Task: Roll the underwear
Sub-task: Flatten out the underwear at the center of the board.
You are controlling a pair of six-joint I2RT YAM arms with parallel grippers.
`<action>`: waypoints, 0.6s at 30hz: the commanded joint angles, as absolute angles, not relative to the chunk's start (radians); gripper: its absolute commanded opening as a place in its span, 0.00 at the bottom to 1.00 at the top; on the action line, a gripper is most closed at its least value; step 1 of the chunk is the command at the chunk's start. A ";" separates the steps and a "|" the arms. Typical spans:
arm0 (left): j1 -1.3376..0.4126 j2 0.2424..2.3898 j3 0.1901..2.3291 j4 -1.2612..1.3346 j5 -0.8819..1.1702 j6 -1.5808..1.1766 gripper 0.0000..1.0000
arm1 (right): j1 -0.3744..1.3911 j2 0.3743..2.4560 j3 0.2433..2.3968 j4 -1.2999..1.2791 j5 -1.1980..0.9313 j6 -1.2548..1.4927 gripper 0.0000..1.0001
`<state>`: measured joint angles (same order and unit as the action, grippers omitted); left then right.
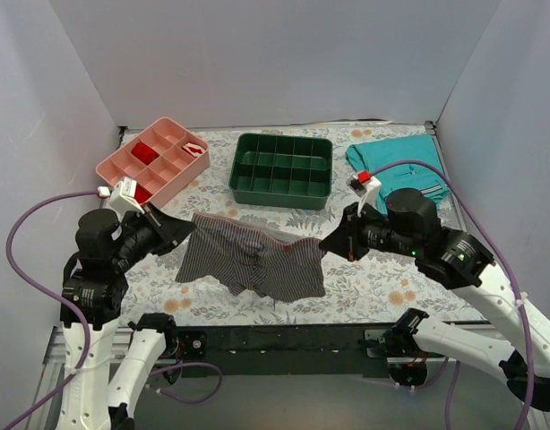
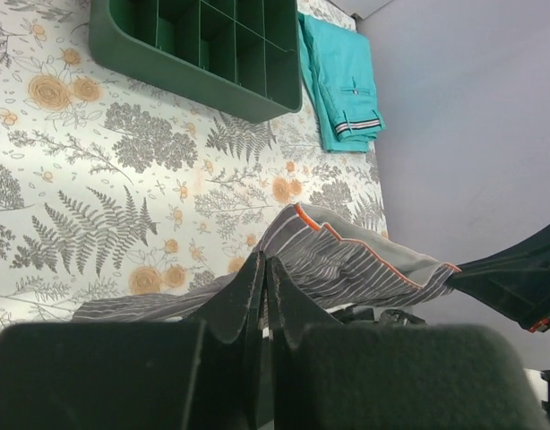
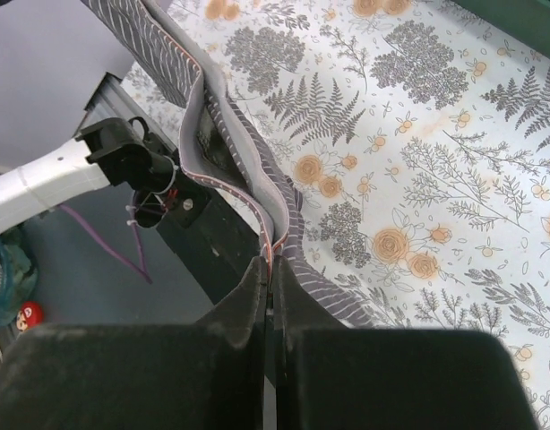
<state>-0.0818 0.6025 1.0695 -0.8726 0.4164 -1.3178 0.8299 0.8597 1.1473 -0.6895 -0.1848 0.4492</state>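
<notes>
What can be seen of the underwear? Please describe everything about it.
The underwear is thin, soft grey cloth with fine pinstripes and an orange-edged waistband. It is spread wide, unrolled, its two upper corners pinched by the left gripper and the right gripper, both shut on it. The waistband is stretched between them; the legs hang above the floral table cover.

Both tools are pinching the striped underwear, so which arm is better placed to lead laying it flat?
Probably right: the right tool grips the underwear beside a bare stretch of floral mat, while the left tool sits close to the pink organizer.
</notes>
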 commanded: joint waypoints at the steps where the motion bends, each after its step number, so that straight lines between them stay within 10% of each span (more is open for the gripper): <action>1: -0.083 0.611 1.143 -1.003 0.411 -1.354 0.00 | 0.833 0.790 1.173 -0.718 -0.181 0.488 0.01; 18: -0.084 0.886 0.901 -0.747 0.356 -1.331 0.00 | 0.625 1.146 1.135 -0.769 0.187 0.390 0.04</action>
<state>-0.0853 0.8219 0.9592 -0.9443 0.3958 -1.3598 0.7155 1.0916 1.1725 -0.8371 0.1143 0.4831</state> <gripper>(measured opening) 0.013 0.044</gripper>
